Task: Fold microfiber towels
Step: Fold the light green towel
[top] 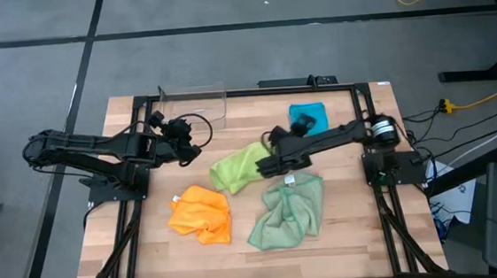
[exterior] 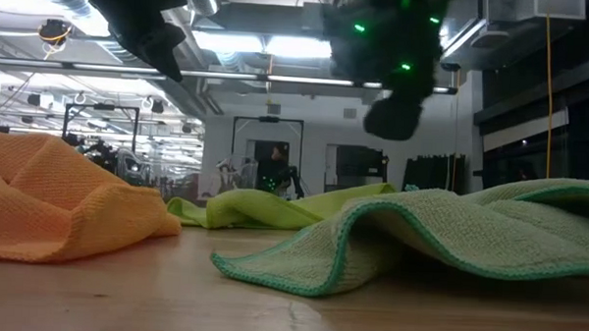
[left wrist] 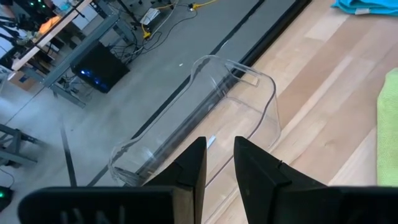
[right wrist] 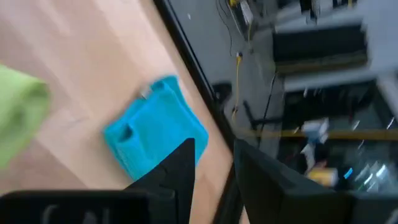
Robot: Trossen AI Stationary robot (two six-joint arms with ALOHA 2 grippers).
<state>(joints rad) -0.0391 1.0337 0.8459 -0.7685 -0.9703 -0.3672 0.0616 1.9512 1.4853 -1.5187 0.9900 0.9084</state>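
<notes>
Four microfiber towels lie on the wooden table. The lime green one [top: 240, 166] is rumpled at the middle, the orange one [top: 201, 215] is bunched at the near left, and the pale sage one [top: 288, 210] is crumpled at the near right. The teal one [top: 308, 116] [right wrist: 155, 134] lies folded small at the far right. My right gripper [top: 281, 140] [right wrist: 214, 149] hangs above the lime towel's far-right end, open by a narrow gap and with nothing in it. My left gripper [top: 189, 145] [left wrist: 219, 146] hovers at the left, narrowly open with nothing between its fingers.
A clear plastic bin [top: 194, 105] [left wrist: 208, 106] stands at the table's far edge, just ahead of my left gripper. A black frame rail [top: 245, 92] runs around the tabletop. Bare wood shows between the orange and sage towels [top: 242, 224].
</notes>
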